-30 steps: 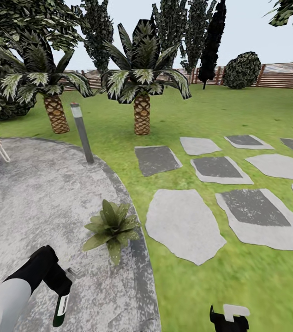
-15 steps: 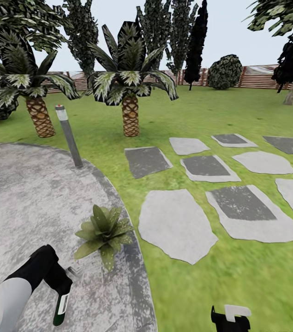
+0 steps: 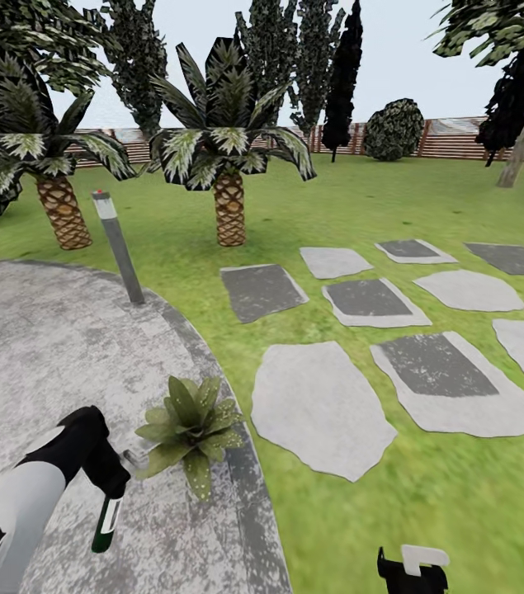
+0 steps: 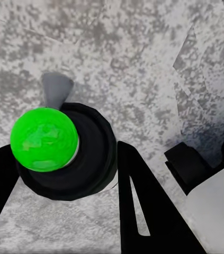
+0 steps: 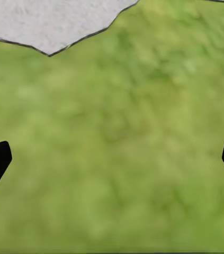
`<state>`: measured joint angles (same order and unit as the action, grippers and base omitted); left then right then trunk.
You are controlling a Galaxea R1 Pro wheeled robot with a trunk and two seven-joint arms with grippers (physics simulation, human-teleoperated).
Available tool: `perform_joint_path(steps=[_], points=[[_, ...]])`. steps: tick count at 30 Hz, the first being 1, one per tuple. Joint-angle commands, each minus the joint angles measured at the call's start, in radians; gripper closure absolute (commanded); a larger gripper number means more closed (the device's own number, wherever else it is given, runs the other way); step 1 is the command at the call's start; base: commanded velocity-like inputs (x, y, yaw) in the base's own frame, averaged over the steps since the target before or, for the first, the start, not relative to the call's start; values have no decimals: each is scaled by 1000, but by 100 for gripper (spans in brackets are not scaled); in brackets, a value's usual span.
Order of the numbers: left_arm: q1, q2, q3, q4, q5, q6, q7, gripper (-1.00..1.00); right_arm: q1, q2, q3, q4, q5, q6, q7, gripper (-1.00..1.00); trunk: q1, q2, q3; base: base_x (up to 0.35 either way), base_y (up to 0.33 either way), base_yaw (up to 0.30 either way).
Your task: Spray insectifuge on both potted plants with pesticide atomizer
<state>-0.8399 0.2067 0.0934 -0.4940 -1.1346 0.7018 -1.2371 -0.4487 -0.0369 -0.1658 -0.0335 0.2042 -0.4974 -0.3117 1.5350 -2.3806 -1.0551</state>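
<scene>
Pesticide atomizer [image 3: 106,521] hangs at lower left, clenched in the left gripper [image 3: 111,488] jaws, now lifted closer to the potted plant [image 3: 187,429]; spraying looks imminent. Right gripper [image 3: 411,571] jaws stay spread over grass.

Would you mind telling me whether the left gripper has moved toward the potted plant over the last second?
Yes: the left gripper, holding the pesticide atomizer, has closed most of its gap to the potted plant.

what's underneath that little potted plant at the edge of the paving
The potted plant sits on the grey mottled paving, by its darker curved rim next to the lawn. Its leaves cover the pot, so that cannot be seen.
</scene>
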Motion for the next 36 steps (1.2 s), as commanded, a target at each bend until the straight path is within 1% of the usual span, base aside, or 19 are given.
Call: perform_joint_path(steps=[1, 3, 5, 12, 19, 23, 29, 30, 36], points=[[-1, -2, 7, -1, -9, 8, -12, 100, -1, 0, -8, 1, 11, -3, -4, -100, 0, 0, -1, 0, 0, -202], [-3, -1, 6, -1, -11, 8, -32, 100, -1, 0, -8, 1, 11, -3, -4, -100, 0, 0, -1, 0, 0, -239], [-3, 0, 6, -1, -11, 9, -36, 100, -1, 0, -8, 1, 11, -3, -4, -100, 0, 0, -1, -2, 14, -260], [-15, -4, 6, -1, -11, 10, -38, 100, -1, 0, -8, 3, 11, -3, -3, -100, 0, 0, -1, -20, 274, -253], [-11, -11, 6, 0, -11, 11, -38, 100, -1, 0, -8, 3, 11, -3, -3, -100, 0, 0, -1, 79, 308, -39], [-5, -4, 6, 0, -11, 7, -38, 100, -1, 0, -8, 3, 11, -3, -3, -100, 0, 0, -1, 64, 112, -30], [4, 7, 4, 1, -11, -10, -38, 100, -1, 0, -8, 3, 11, -3, -3, -100, 0, 0, 3, 4, 7, -217], [5, 15, 5, 2, -10, -13, -35, 100, -1, 0, -8, 3, 11, -3, -3, -100, 0, 0, 3, -5, 0, -144], [5, 16, 6, 2, -10, -12, -34, 100, -1, 0, -8, 3, 11, -3, -3, -100, 0, 0, 3, -201, 134, -28]])
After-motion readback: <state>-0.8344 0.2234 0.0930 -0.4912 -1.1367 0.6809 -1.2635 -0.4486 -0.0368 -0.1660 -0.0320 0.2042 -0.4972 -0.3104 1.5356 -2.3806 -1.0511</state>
